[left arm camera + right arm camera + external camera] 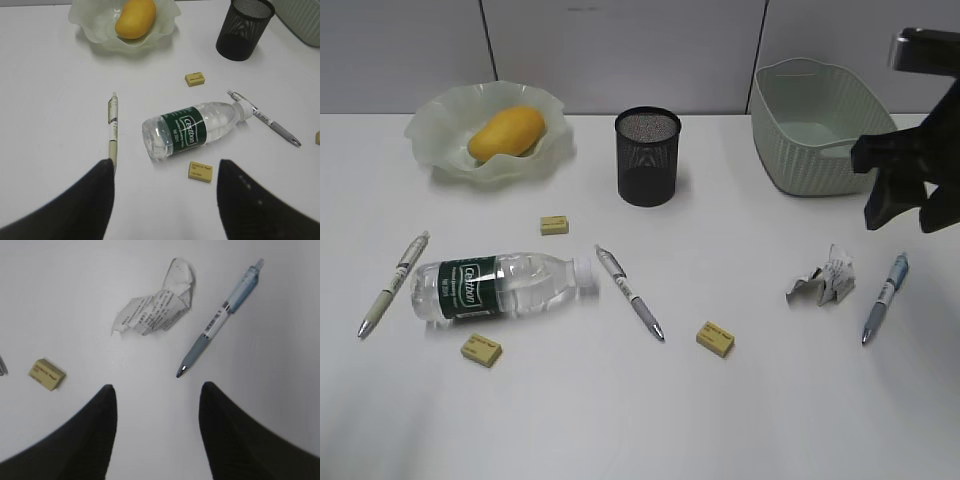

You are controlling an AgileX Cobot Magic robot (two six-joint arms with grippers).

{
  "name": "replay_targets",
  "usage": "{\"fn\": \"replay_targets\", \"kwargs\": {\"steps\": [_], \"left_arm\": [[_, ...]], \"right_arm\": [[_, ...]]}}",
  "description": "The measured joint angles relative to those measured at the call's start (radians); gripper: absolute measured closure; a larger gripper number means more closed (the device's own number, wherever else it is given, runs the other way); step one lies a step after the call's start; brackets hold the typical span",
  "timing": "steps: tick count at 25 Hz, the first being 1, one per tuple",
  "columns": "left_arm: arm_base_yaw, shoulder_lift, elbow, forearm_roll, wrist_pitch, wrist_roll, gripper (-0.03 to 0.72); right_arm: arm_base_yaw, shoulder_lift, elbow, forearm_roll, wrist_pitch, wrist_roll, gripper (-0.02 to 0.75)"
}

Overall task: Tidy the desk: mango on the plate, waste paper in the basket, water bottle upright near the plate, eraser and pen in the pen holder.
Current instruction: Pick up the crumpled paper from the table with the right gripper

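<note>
My right hand (157,405) hangs released and empty above the bench (620,420), and the waste paper (155,305) lies just ahead of it, slightly toward my left, with a blue pen (220,317) lying just beside the scrap on its right, slanting away from me. My left hand (165,185) is released too, short of the lying water bottle (192,130). The right is far nearer the scrap, and the basket (810,125) stands beyond it.

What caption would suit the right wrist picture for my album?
Open claw hovering over a white desk, with crumpled waste paper, a blue pen and a yellow eraser below.
</note>
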Motion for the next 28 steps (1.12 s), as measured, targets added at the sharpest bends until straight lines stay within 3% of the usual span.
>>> {"fn": "replay_targets", "kwargs": {"steps": [3, 7, 10, 22, 28], "left_arm": [[0.0, 0.0, 0.0, 0.0, 0.0, 0.0, 0.197], [0.0, 0.0, 0.0, 0.0, 0.0, 0.0, 0.197], [0.0, 0.0, 0.0, 0.0, 0.0, 0.0, 0.197], [0.0, 0.0, 0.0, -0.001, 0.005, 0.0, 0.197], [0.0, 0.0, 0.0, -0.001, 0.005, 0.0, 0.197]], "right_arm": [[0.022, 0.065, -0.002, 0.001, -0.035, 0.065, 0.288], [0.024, 0.144, -0.002, 0.005, -0.092, 0.108, 0.134], [0.024, 0.194, -0.002, 0.005, -0.134, 0.138, 0.085], [0.025, 0.377, -0.033, -0.024, -0.221, 0.233, 0.085], [0.025, 0.441, -0.087, -0.05, -0.224, 0.27, 0.138]]}}
